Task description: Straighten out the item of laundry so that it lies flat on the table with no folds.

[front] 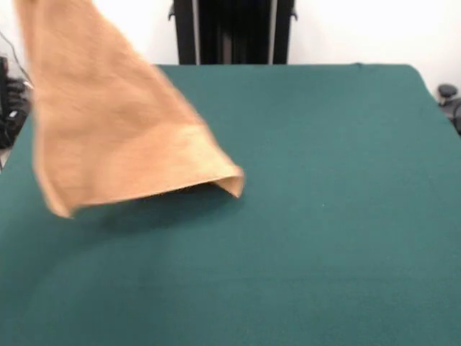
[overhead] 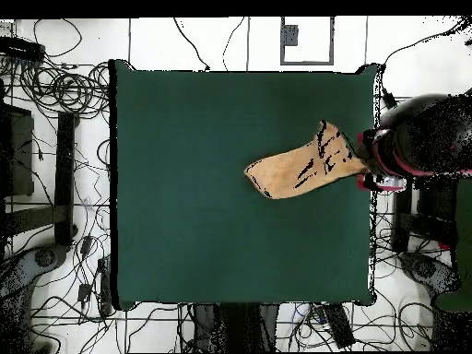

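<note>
STATE: hand towel (front: 108, 122) hangs from the gripper (overhead: 369, 164), grip unclear | STEP: drag it inward over the table (front: 324, 216), lowering the trailing edge first

Front view: bright, even light, no glare. Towel (front: 108, 122) soft, smeared along edges by motion blur. Soft dark shadow on surface (front: 324, 216) beneath towel's lower hem. White wall behind near blown out. Overhead view: flat, even light, surface uniformly lit, no distinct shadows.
</note>
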You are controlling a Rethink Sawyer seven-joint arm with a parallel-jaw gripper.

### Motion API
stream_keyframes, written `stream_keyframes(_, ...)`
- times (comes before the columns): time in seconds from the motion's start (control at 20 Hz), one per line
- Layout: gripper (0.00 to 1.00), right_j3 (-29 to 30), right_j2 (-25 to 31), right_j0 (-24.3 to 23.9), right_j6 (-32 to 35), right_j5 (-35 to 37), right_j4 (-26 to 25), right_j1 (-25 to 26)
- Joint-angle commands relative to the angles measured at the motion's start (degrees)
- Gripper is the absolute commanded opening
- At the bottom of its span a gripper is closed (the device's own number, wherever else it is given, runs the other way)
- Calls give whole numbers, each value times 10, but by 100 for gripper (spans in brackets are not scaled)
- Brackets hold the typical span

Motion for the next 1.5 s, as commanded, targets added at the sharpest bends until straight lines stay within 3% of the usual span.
stream_keyframes(0.05,0,-14,-46,28,51,74,-12,-53)
stream_keyframes(0.45,0,-15,-43,27,42,70,10,-80)
stream_keyframes(0.65,0,6,-41,25,80,11,35,-82)
stream_keyframes(0.9,0,37,-20,16,151,-109,103,-56)
stream_keyframes(1.05,0,37,-31,21,162,-152,99,-62)
stream_keyframes(1.25,0,16,-62,42,151,-173,54,-69)
stream_keyframes(1.5,0,18,-68,34,118,-233,50,-69)
